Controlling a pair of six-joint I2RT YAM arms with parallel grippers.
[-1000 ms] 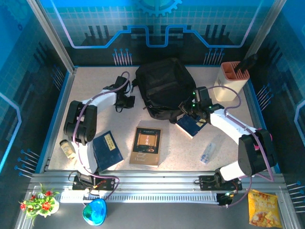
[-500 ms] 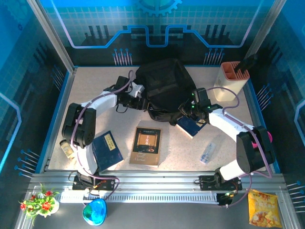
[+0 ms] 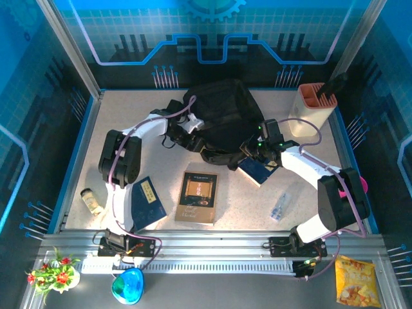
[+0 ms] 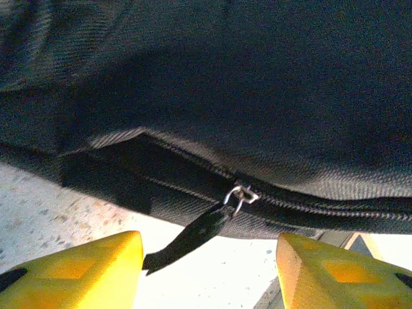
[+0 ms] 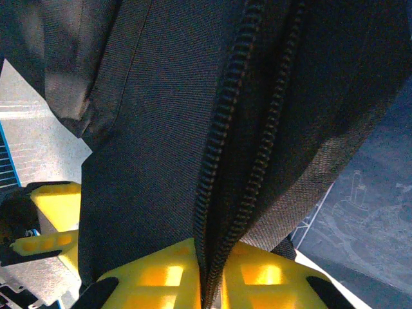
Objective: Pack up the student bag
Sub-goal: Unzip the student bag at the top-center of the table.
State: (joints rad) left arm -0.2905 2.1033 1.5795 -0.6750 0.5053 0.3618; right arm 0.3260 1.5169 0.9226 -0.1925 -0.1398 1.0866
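Items seen from behind the arms, listed left to right.

1. Small jar (image 3: 91, 201): lies on its side near the left edge of the speckled table (image 3: 302, 193).
2. Dark blue book (image 3: 145, 203): flat, just right of the jar, beside the left arm.
3. Left claw (image 3: 187, 125): reaches to the left flank of the student bag. In the wrist view the claw (image 4: 209, 257) is released. Its yellow fingers (image 4: 84, 270) stand apart with nothing between them. A black zipper pull (image 4: 193, 238) hangs from a silver ring just above the gap, clear of both fingers.
4. Brown book (image 3: 197, 197): flat at front centre, near the bag but apart from it.
5. Student bag (image 3: 222, 119): black, soft and rounded, at back centre of the table between the two claws.
6. Right claw (image 3: 254, 151): at the bag's near right corner. In the wrist view the claw (image 5: 212, 283) is clenched on the bag's fabric (image 5: 148, 129). A zipper track runs down between the yellow fingers (image 5: 161, 277).
7. Second blue book (image 3: 261, 170): flat, beneath the right claw, just beside the bag's edge.
8. Clear packet (image 3: 281, 206): lies alone, right of centre.
9. Pink-topped holder (image 3: 313, 106): upright at back right.
10. Yellow snack bag (image 3: 352, 280): front right, beyond the rail.
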